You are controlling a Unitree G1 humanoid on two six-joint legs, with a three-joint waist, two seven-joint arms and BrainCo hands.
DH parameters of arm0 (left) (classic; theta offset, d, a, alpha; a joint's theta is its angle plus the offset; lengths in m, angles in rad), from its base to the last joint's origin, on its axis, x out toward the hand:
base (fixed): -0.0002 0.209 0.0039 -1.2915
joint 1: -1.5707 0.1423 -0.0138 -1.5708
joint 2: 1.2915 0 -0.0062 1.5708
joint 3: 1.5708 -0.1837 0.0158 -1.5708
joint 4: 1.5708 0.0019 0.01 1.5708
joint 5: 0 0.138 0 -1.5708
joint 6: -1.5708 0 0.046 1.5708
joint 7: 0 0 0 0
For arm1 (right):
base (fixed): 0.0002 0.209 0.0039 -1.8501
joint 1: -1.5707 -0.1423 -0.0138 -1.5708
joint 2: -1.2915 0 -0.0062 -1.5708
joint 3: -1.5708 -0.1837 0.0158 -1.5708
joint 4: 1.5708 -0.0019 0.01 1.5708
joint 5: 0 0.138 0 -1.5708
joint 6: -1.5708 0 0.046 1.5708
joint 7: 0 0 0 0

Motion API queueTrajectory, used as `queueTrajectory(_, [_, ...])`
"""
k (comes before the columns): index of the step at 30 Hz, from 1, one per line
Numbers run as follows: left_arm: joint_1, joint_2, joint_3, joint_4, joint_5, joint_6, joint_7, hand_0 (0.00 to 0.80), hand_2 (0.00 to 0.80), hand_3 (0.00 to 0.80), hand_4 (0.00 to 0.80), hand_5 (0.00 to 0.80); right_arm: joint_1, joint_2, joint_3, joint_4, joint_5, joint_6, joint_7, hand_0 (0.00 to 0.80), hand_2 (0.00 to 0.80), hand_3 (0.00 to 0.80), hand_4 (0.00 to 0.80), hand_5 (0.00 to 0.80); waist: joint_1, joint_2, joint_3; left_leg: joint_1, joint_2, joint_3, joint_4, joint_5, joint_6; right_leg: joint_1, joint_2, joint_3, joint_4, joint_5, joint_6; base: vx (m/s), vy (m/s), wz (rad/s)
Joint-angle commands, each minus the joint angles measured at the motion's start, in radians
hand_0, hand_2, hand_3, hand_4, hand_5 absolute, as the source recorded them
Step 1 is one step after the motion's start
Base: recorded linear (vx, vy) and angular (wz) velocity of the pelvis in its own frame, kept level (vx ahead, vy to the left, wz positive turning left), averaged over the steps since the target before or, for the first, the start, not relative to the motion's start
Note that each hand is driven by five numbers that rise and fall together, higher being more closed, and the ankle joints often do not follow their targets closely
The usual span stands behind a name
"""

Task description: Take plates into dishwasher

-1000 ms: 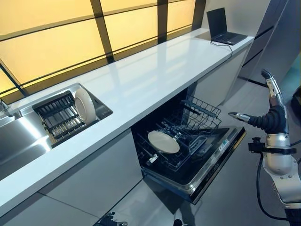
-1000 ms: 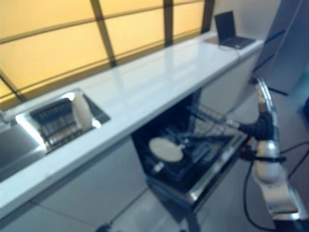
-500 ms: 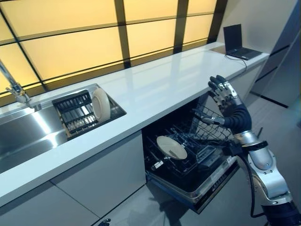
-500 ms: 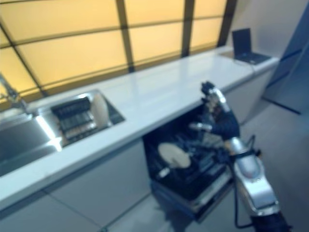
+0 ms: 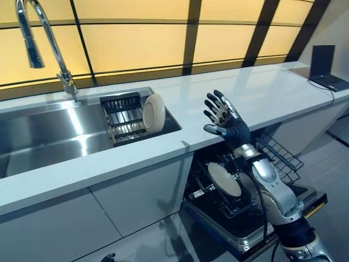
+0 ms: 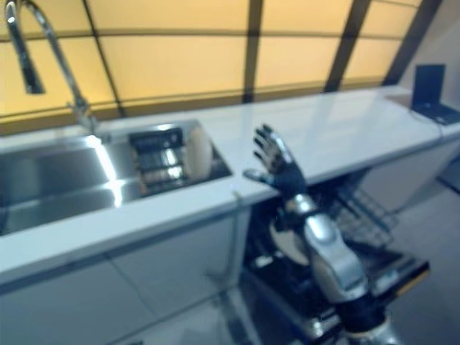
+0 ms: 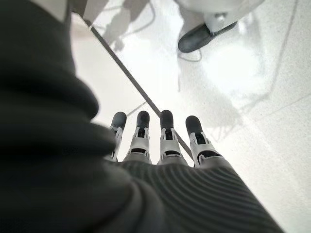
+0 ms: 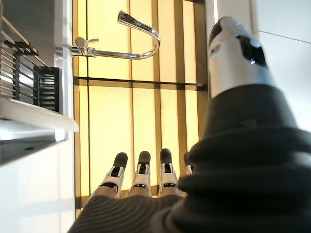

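A white plate [image 5: 155, 112] stands on edge in the black dish rack [image 5: 123, 116] at the right end of the steel sink [image 5: 43, 139]. Another white plate [image 5: 223, 179] leans in the pulled-out rack [image 5: 278, 157] of the open dishwasher [image 5: 256, 232] under the counter. My right hand [image 5: 228, 121] is raised over the counter's front edge, above the dishwasher and to the right of the sink; it is open with fingers spread and holds nothing. My left hand [image 7: 165, 141] hangs low with straight fingers over the floor, also holding nothing.
A tall curved faucet [image 5: 41, 38] rises behind the sink. The long white counter [image 5: 262, 93] runs to the right, with a laptop [image 5: 330, 68] at its far end. The dishwasher door lies folded down into the floor space in front.
The camera has swung left, bringing the sink and faucet into view. My right hand has moved across from beside the dishwasher door to above the counter edge, closer to the sink.
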Motion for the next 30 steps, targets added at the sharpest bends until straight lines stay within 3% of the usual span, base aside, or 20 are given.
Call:
queueTrajectory(1, [-0.06,0.026,-0.034,-0.019,-0.01,0.012,0.005,0.0,0.0,0.0,0.0,0.0,-0.193,0.021,-0.023,0.04,0.004,-0.029,-0.064,0.0,0.0,0.0,0.0,0.0,0.038,0.03,0.03,0.033,-0.071,0.039,0.003,-0.177,0.109,0.065,0.006,-0.011,0.146,0.024,-0.012,0.104,0.099,0.21])
queueTrajectory(15, [-0.101,0.02,-0.091,-0.047,0.017,0.036,-0.037,0.0,0.0,0.0,0.0,0.0,-0.374,0.116,0.037,0.233,-0.044,0.033,-0.283,0.0,0.0,0.0,0.0,0.0,0.089,0.028,0.025,0.052,-0.09,-0.013,0.003,-0.187,0.128,0.077,-0.042,-0.043,0.218,0.029,-0.007,0.054,0.041,0.16])
queueTrajectory(30, [-0.068,0.038,-0.064,-0.023,0.056,0.028,-0.048,0.0,0.0,0.0,0.0,0.0,-0.457,0.098,0.01,0.419,-0.11,0.052,-0.383,0.0,0.0,0.0,0.0,0.0,0.126,0.019,0.025,0.055,-0.092,-0.024,0.003,-0.188,0.133,0.085,-0.057,-0.066,0.239,0.021,-0.006,0.004,0.002,0.05])
